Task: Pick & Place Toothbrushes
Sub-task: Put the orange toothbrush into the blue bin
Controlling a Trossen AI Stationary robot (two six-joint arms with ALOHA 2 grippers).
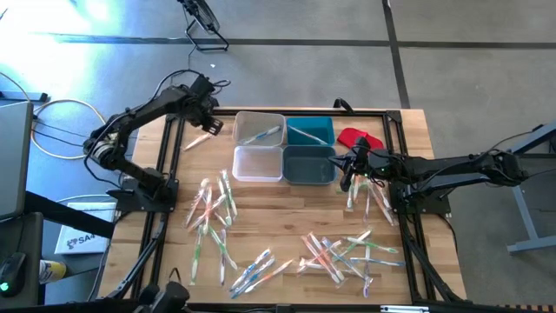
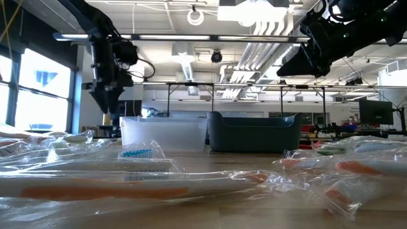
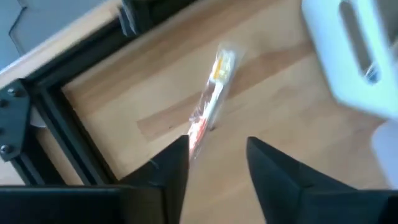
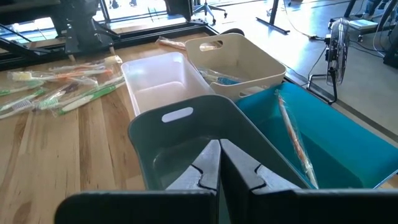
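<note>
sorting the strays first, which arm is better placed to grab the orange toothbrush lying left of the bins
Left. The left gripper hangs open right over that orange toothbrush, beside the beige bin. The right gripper is shut above the grey bin.

Bins (image 1: 284, 148): four set two by two at the table's (image 1: 287, 222) far middle.
Toothbrushes in bins: one (image 1: 261, 135) in the far left bin, one (image 1: 306, 135) in the far right bin.
Lone toothbrush (image 1: 196, 141): on the table left of the bins, under the left end effector (image 1: 211, 126).
Loose toothbrushes (image 1: 213, 209): scattered near of the bins, left to right.
Right end effector (image 1: 347, 182): just right of the near right bin.
</note>
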